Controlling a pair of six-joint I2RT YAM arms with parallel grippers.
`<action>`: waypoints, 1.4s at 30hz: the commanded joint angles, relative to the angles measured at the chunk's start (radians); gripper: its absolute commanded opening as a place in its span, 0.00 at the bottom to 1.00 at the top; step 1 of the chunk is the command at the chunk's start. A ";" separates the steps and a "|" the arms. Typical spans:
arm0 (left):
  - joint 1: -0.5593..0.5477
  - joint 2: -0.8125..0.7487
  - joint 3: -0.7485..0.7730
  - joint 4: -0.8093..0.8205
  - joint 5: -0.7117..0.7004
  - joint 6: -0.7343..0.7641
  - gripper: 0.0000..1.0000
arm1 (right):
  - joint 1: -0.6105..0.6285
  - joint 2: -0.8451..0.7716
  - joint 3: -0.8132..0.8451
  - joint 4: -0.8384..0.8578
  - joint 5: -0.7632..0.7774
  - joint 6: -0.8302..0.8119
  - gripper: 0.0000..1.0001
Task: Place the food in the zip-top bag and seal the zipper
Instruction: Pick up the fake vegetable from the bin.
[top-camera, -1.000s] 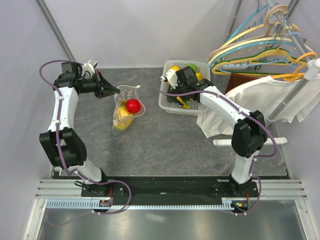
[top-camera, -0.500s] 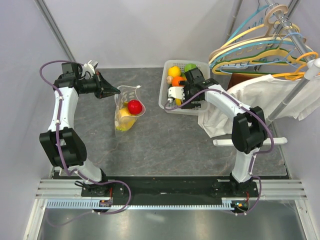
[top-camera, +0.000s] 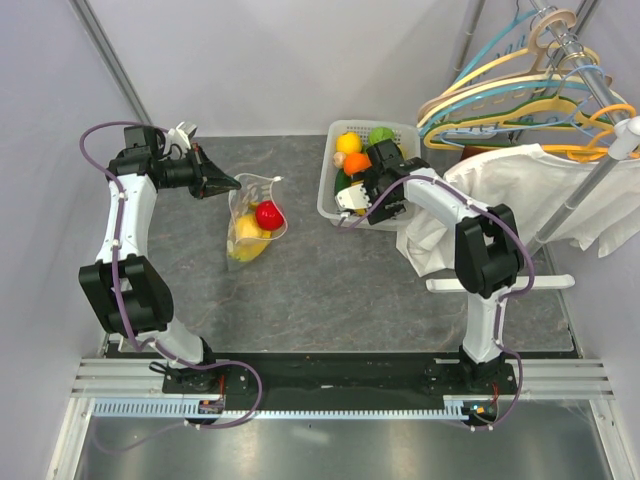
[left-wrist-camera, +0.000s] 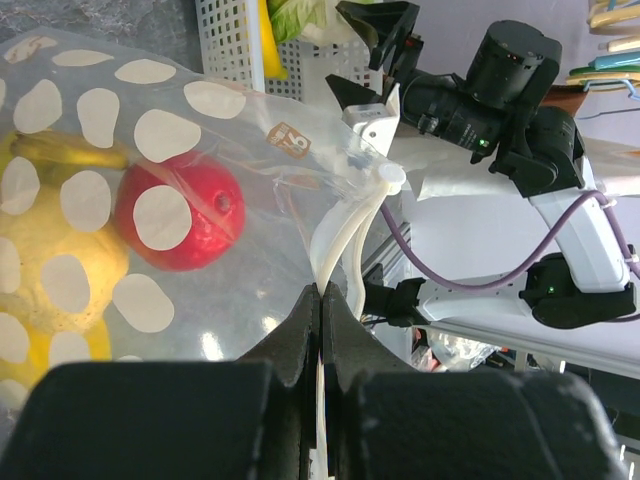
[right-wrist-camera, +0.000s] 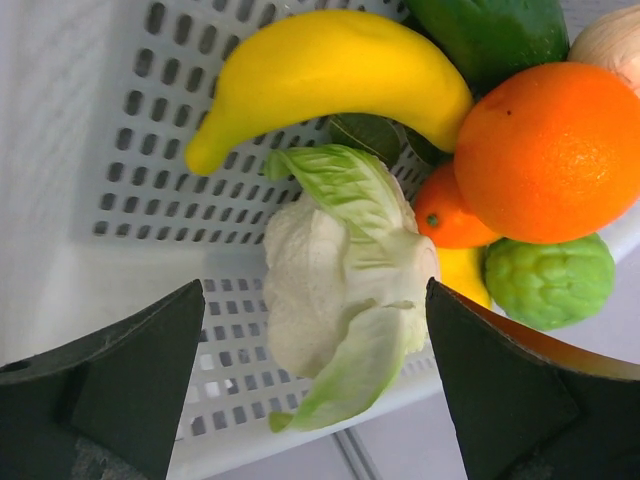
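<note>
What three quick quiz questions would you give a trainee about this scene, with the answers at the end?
1. True or false: the left tool is shut on the edge of the zip-top bag.
2. The right tool over the basket is: A open, B shut on food, C out of view.
3. Short answer: what colour is the round fruit inside the bag?
Key: 1 true; 2 A; 3 red.

grey table (top-camera: 330, 285) (mottled, stone-like) carries the dotted zip-top bag (top-camera: 250, 228) and a white slotted basket (top-camera: 326, 190).
</note>
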 joint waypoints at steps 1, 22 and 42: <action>0.004 0.000 0.006 0.003 0.051 0.027 0.02 | -0.003 0.055 0.039 -0.023 0.020 -0.058 0.98; 0.005 0.007 0.029 0.003 0.048 0.023 0.02 | -0.006 0.083 0.144 -0.031 0.003 -0.030 0.50; 0.004 0.012 0.033 0.003 0.052 0.017 0.02 | -0.014 0.129 0.364 -0.112 -0.045 0.362 0.84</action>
